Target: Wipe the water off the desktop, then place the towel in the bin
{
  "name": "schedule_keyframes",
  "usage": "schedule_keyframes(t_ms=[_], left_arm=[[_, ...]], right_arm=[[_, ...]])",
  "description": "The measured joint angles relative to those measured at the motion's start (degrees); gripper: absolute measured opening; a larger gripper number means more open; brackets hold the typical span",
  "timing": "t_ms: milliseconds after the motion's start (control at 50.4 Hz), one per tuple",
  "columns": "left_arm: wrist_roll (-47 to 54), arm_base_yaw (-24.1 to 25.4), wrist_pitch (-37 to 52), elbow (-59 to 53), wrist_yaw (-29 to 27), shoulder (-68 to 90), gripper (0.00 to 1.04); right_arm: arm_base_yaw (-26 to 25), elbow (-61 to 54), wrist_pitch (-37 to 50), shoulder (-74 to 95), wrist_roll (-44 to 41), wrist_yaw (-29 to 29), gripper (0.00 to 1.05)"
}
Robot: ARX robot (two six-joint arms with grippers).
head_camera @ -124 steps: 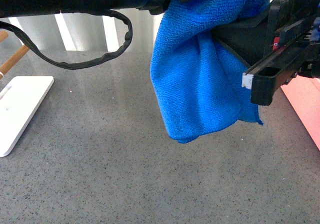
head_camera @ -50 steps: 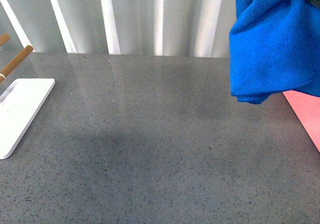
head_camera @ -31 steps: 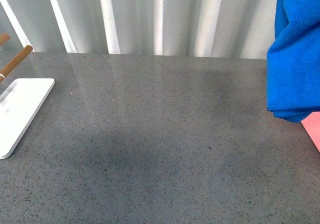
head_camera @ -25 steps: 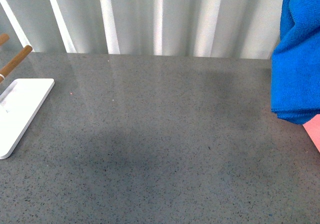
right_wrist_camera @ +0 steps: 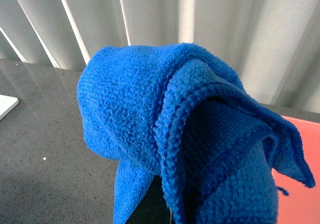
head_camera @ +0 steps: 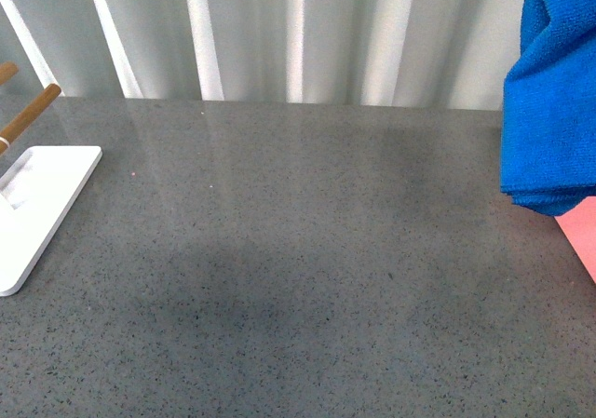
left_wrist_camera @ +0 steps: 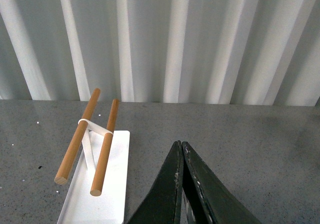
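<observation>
The towel [head_camera: 549, 92] hangs in the air at the far right of the front view, clear of the counter [head_camera: 298, 278], with its lower folds by the far left part of the bin [head_camera: 585, 236]. In my right wrist view the towel [right_wrist_camera: 150, 134] is bunched over my right pincer and hides its fingers. Since the cloth is aloft and draped there, I judge that the pincer is pinching it, though I cannot see the grip itself. The pink of the bin [right_wrist_camera: 307, 149] shows just past the cloth's edge.

I see no puddle or wet streak on the counter, so I take the wiping as done and the step in hand as carrying the towel to the bin.

Next I should bring the towel fully over the bin's opening, which is mostly out of view. Then I should lower it until the hanging folds are inside the walls before I spread the pincer. If I let go too soon, a fold could catch on the rim.

My left pincer [left_wrist_camera: 181, 184] has its fingers pressed together on nothing, near the white base [left_wrist_camera: 95, 199] with wooden rods [left_wrist_camera: 80, 136].
</observation>
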Motion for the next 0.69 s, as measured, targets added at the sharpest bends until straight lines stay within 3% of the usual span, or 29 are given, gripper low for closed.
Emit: schedule_keyframes(t_ms=[258,337,615,694], left_arm=[[0.0,0.0,-5.2,0.0,0.0,-5.1,0.03],[0.0,0.0,-14.1,0.0,0.0,-12.3,0.03],[0.0,0.0,-14.7,0.0,0.0,-14.3,0.04],[0.0,0.0,-14.7,0.0,0.0,-14.3,0.2]], right_arm=[[0.0,0.0,0.0,0.0,0.0,0.0,0.03],[0.0,0.0,0.1,0.1,0.0,0.0,0.03],[0.8,0.5,-2.8,1.9,-0.5,1.3,0.03],[2.0,3.0,-7.2,5.2,-0.7,3.5,0.03]])
